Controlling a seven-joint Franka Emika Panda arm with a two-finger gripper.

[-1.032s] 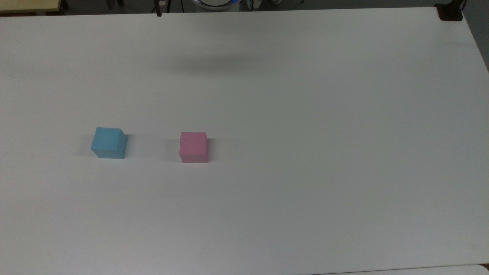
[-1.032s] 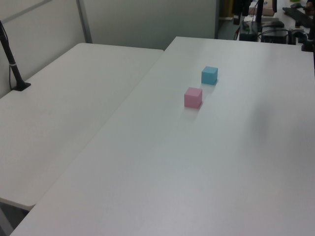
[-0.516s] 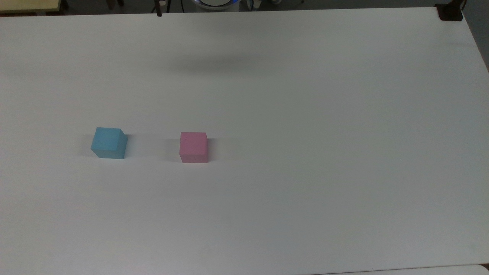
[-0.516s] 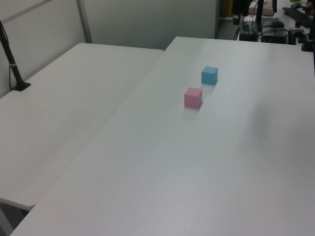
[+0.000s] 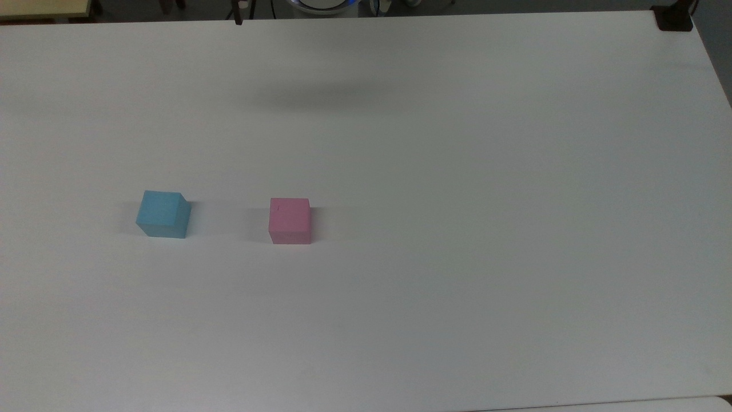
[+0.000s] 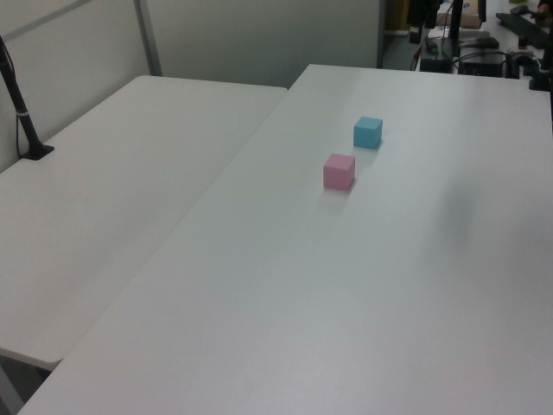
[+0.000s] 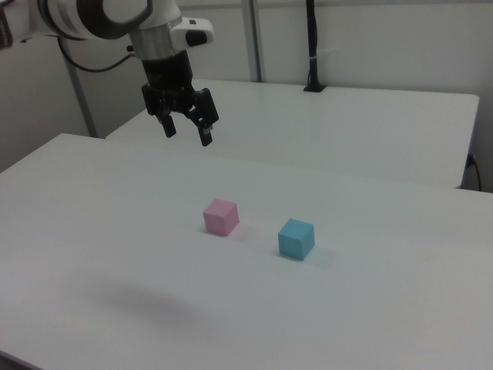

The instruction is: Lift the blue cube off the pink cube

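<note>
White table (image 5: 457, 229) unchanged over the last second. Tool (image 7: 187, 129) raised above, jaws spread, empty. Blue cube (image 5: 163, 214) resting on table, apart from pink cube (image 5: 290, 220), at top view's left. Task apparently done.

Top view overhead, left and right views oblique from opposite sides, sharing the table (image 5: 457, 229).

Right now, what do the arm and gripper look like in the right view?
The arm has rounded white shells with dark bands at the joints and a dark cable looping beside it. At its end sits a white wrist block above a black two-finger gripper; its fingers are black with a small pale patch near one tip.
</note>
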